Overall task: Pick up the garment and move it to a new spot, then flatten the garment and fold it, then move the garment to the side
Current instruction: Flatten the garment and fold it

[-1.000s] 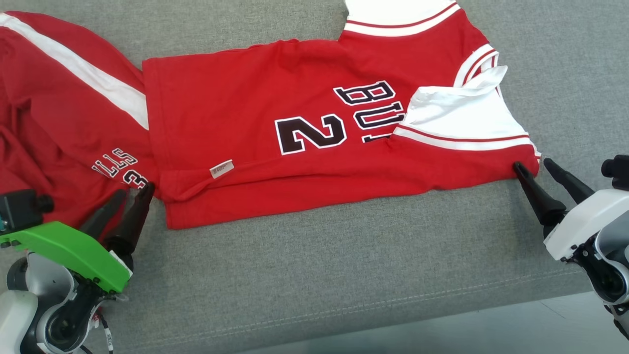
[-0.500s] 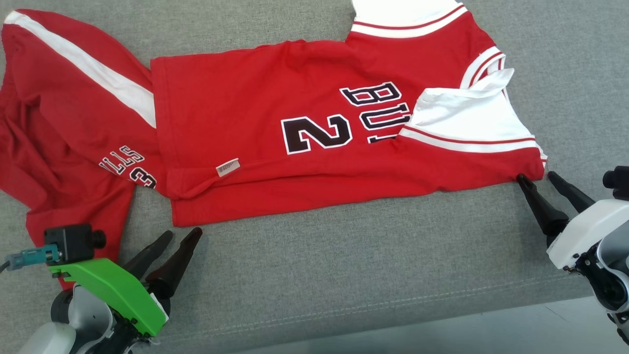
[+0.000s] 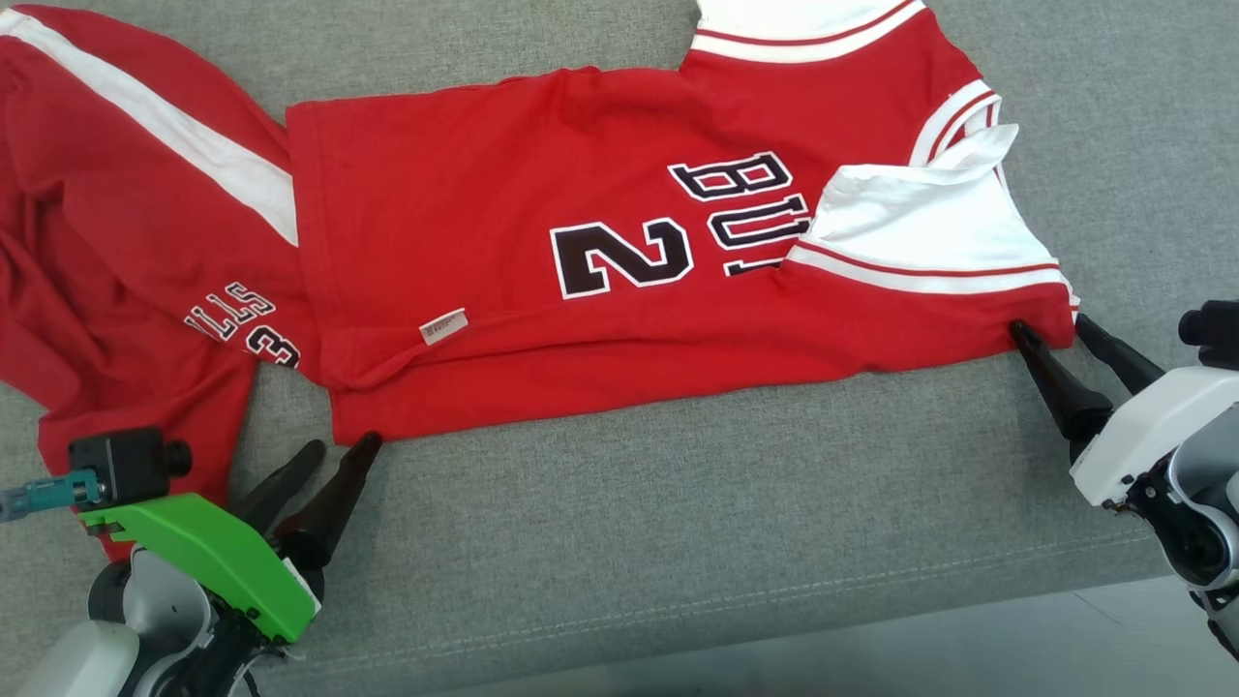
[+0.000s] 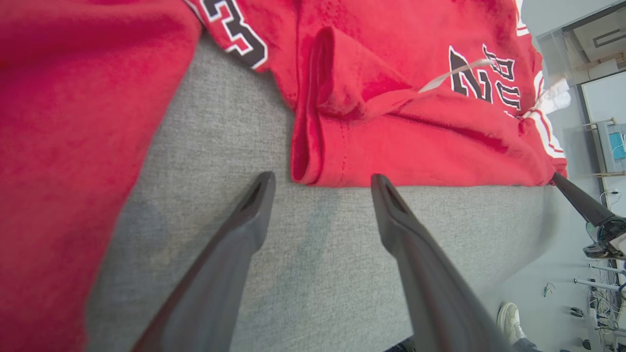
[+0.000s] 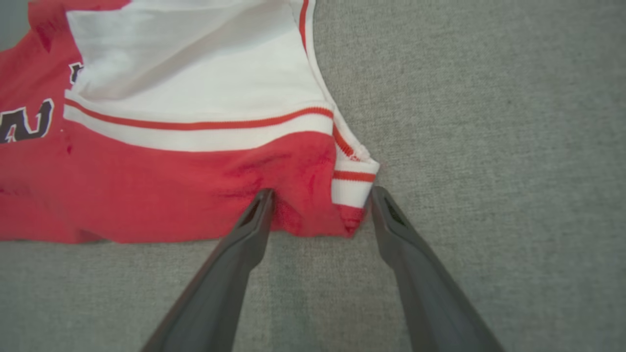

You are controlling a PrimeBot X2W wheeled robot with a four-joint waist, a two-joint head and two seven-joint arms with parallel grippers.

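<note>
Your left gripper (image 3: pixel 341 445) has dropped from beside the "3" at centre left to the lower left; its long dark fingers are spread wide and empty, tips at the bottom-left corner of the red jersey shirt with white sleeves (image 3: pixel 542 194). The right gripper (image 3: pixel 1049 325), equally wide and holding nothing, stays at middle right, the sleeve corner between its fingers; both look ready to pinch for a fold. The shirt lies across the upper centre of the grey fabric surface (image 3: pixel 678 542). It reads "BU" and "2"; the red white-striped cloth (image 3: pixel 116 223) at left reads "LLS", "3"; the small white tag (image 3: pixel 442 326) is illegible.
</note>
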